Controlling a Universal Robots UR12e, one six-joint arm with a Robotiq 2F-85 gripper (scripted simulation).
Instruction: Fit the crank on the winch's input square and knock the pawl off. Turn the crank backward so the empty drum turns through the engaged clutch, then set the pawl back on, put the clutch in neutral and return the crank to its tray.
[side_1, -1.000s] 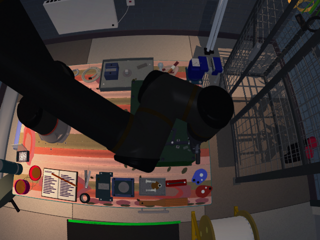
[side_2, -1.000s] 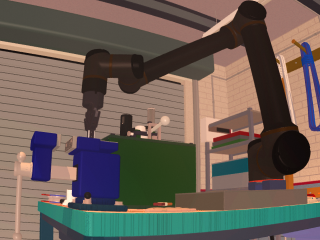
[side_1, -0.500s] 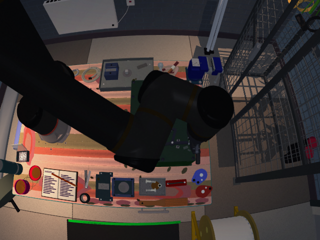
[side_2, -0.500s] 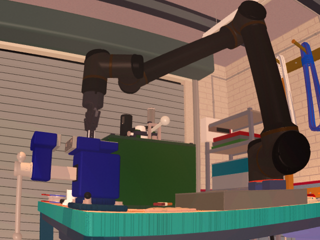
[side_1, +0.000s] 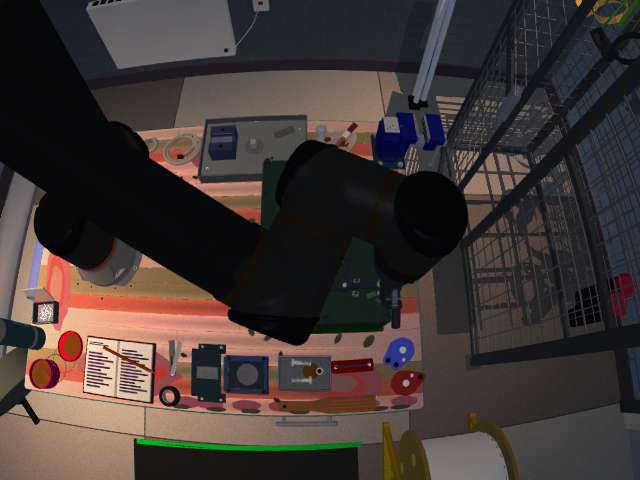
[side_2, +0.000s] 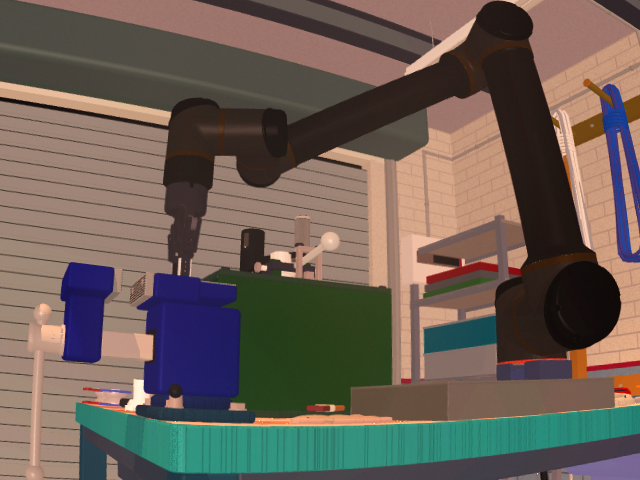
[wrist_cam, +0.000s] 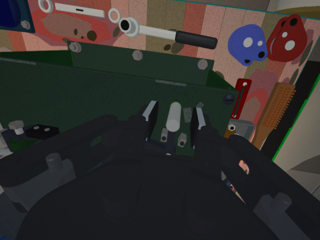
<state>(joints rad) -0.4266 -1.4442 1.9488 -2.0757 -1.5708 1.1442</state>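
A wrench (wrist_cam: 168, 34), a pale bar with a socket end and a black grip, lies flat on the bench just beyond the winch's near flange. The winch (wrist_cam: 111, 85) is a dark green box in the middle of the bench (side_1: 356, 289). On its top a pale cylindrical lever (wrist_cam: 173, 116) stands upright, and my gripper (wrist_cam: 172, 121) hangs open right over it, holding nothing. In the second side camera my gripper (side_2: 181, 258) points straight down above the winch's top, and a ball-ended lever (side_2: 316, 249) stands further along.
A grey tray (side_1: 305, 373) with a brown part sits at the bench's front edge, beside a red slotted plate (wrist_cam: 240, 98), a wire brush (wrist_cam: 274, 113) and blue (wrist_cam: 246, 44) and red (wrist_cam: 287, 38) holed plates. A blue vice (side_2: 155, 330) stands at the far corner.
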